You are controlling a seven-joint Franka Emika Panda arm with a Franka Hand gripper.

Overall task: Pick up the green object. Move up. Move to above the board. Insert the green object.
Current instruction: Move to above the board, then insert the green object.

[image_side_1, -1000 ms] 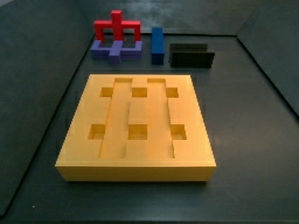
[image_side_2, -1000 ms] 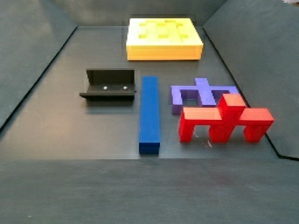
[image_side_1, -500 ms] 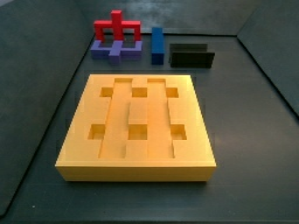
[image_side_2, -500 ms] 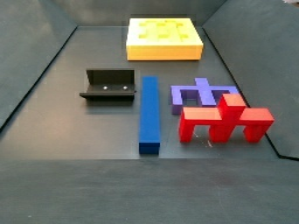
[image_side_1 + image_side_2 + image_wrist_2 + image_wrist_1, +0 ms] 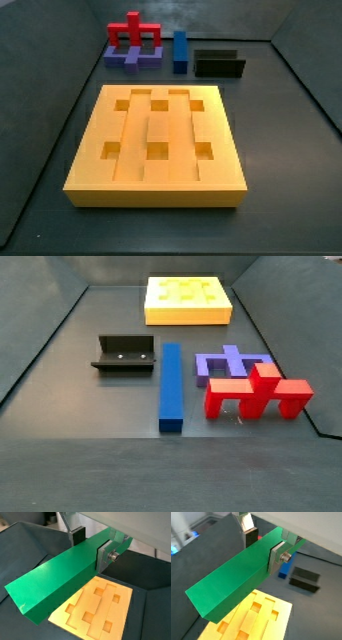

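The green object is a long bright-green bar held between my gripper's silver fingers, high above the floor in both wrist views. The gripper is shut on it near one end, and the rest of the green object juts out past the jaws. The board, orange-yellow with square holes, lies below the bar's free end and also shows in a wrist view. In both side views the board lies flat; neither the gripper nor the green object shows there.
A blue bar, a purple block and a red piece lie together, with the black fixture beside them. They stand beyond the board's far end in a side view. Dark walls ring the floor.
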